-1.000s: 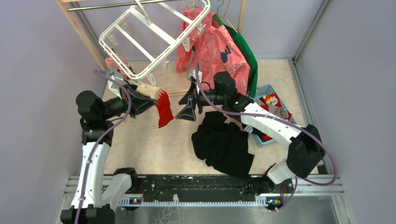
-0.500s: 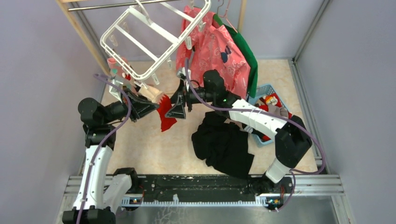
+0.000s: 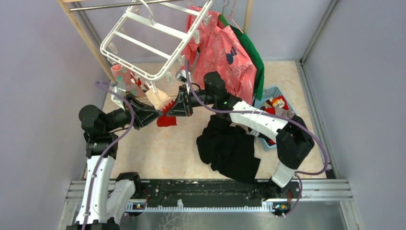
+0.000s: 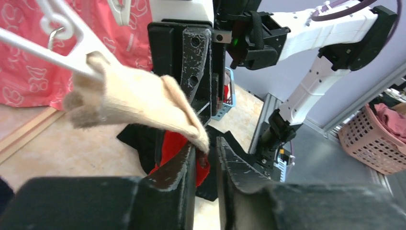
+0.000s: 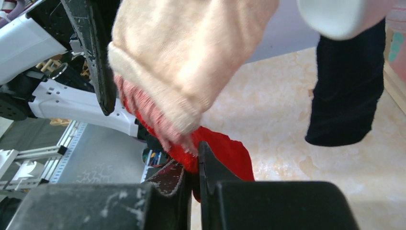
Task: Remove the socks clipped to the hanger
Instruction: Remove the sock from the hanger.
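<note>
Left gripper (image 4: 206, 147) is slightly open at the red sock (image 5: 225, 153), with the sock's pale upper part drooping across its jaws. The right gripper (image 5: 191, 156), reaching in from the right, is clenched on the same red sock higher up, at its striped cuff. That sock hangs under the near edge of the hanger (image 4: 43, 51) at the far left of the scene. The pale part is its upper end, and a dark sock (image 5: 347, 91) dangles under a white clip (image 5: 335, 14) just beside it. The step in hand looks like freeing the red sock. Its own clip is hidden behind the pale part, so I cannot tell whether it has let go. The next move probably calls for a firm pull down and toward the near side, without dragging the tilted hanger.
</note>
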Robot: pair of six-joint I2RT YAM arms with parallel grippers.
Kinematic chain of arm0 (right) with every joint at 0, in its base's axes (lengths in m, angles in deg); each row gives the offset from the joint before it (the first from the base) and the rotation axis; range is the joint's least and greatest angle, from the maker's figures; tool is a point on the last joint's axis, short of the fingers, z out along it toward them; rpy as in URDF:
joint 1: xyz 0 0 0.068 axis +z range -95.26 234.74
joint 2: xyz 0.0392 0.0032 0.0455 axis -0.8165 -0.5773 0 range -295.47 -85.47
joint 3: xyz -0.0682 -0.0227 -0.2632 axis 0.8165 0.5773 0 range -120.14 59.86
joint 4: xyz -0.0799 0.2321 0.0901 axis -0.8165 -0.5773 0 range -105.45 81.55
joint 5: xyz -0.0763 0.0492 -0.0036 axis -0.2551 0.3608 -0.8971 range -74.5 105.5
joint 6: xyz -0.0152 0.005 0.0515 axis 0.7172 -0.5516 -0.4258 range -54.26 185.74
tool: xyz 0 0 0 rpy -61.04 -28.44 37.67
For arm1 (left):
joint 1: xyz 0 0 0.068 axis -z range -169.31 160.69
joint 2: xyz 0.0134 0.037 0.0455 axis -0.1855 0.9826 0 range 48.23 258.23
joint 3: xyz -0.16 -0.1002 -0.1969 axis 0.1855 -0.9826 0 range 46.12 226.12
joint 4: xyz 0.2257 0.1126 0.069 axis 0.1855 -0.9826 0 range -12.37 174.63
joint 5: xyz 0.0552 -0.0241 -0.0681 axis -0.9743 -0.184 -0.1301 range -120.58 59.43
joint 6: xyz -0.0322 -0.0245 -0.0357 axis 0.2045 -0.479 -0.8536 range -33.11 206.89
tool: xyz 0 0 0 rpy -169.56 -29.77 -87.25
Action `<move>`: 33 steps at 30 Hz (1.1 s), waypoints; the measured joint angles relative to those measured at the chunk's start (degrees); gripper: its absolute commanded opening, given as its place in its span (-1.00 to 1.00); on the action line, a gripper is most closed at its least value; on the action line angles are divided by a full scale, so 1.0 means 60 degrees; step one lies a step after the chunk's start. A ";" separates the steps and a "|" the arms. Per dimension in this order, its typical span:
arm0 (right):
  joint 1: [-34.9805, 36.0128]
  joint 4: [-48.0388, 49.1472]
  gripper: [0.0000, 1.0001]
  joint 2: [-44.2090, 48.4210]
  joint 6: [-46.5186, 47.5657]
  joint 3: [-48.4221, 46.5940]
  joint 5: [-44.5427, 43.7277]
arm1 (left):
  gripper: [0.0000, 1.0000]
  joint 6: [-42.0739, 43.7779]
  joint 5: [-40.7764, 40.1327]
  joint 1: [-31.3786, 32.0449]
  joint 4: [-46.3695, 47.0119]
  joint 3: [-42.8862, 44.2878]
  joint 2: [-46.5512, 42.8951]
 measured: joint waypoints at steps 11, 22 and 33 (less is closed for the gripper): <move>0.0142 0.0135 -1.00 0.0000 -0.0073 0.0244 0.0007 | 0.50 0.1843 -0.1592 -0.0324 -0.2881 0.1530 -0.0189; 0.0302 0.0047 -1.00 0.0000 -0.0029 0.0244 -0.0033 | 0.57 0.2696 -0.3734 -0.0372 -0.4080 0.2798 0.0550; 0.0444 -0.0193 -1.00 0.0000 0.0084 0.0240 -0.0066 | 0.55 0.2335 -0.4452 -0.0372 -0.3869 0.2914 0.1111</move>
